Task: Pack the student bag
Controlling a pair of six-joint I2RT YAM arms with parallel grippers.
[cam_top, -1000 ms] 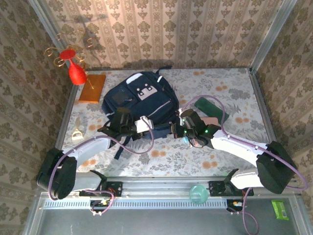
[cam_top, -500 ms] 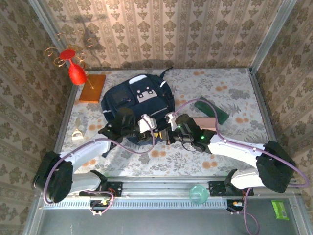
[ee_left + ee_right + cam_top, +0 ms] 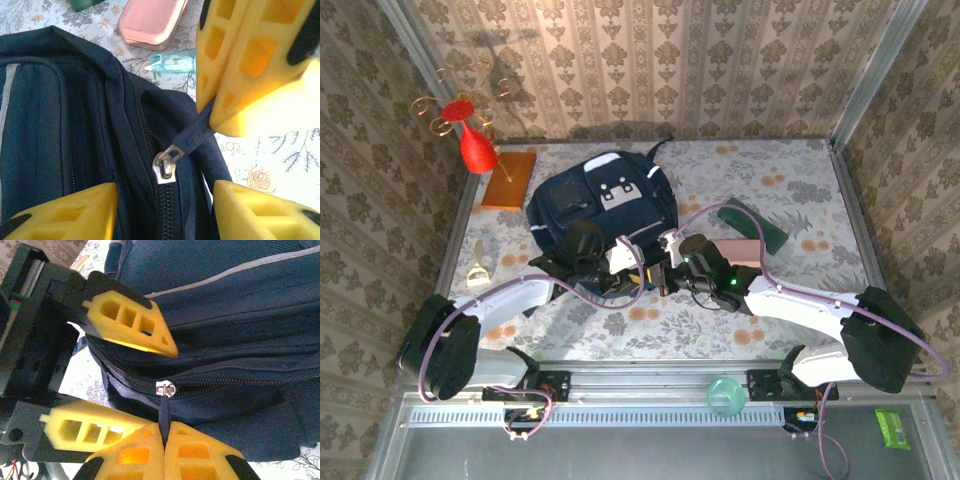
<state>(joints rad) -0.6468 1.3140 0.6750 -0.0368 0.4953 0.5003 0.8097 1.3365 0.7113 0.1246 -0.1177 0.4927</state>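
Observation:
The student bag [image 3: 600, 200], dark navy with a grey-white front patch, lies in the middle of the table. My right gripper [image 3: 165, 450] is shut on the bag's dark zipper pull tab [image 3: 164, 412], just below the silver slider [image 3: 166, 388]. In the top view the right gripper [image 3: 665, 268] sits at the bag's near edge. My left gripper [image 3: 162, 212] is open, its yellow fingers [image 3: 65, 212] straddling the zipper seam below the slider [image 3: 165, 167] and holding nothing. It meets the right one at the bag's near edge in the top view [image 3: 622, 275].
Right of the bag lie a pink case [image 3: 738, 250] and a green case [image 3: 753, 225], with a small teal item [image 3: 175, 60] beside the bag. A red vase [image 3: 477, 148] and an orange-brown board [image 3: 510, 178] stand at the back left. A small object [image 3: 478, 272] lies near the left wall.
My left gripper has opened and let go of the bag fabric. The right gripper moved left along the bag's near edge with the pull tab, and the bag shifted slightly.

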